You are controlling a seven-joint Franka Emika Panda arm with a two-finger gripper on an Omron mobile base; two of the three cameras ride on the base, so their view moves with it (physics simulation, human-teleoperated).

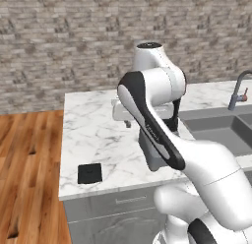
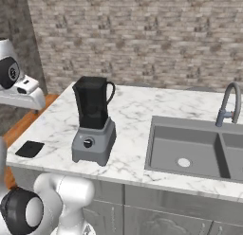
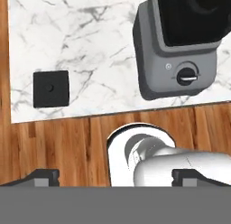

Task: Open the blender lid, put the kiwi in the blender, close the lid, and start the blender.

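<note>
The lid (image 3: 51, 88) lies flat on the counter (image 1: 98, 135), left of centre in the hand view, well apart from the blender (image 3: 177, 56) at upper right; I can't spot the kiwi. Next is probably reaching over to the lid. The gripper (image 3: 116, 177) is released, empty, held high, looking down past the counter's front edge.

A rendered kitchen: a white marble counter (image 2: 133, 111) over grey cabinet fronts (image 2: 156, 215); a double grey sink (image 2: 190, 151) with curved tap (image 2: 228, 103); a blender (image 2: 94, 122) standing there; brick wall (image 2: 142, 35); wooden floor (image 1: 27, 164).
</note>
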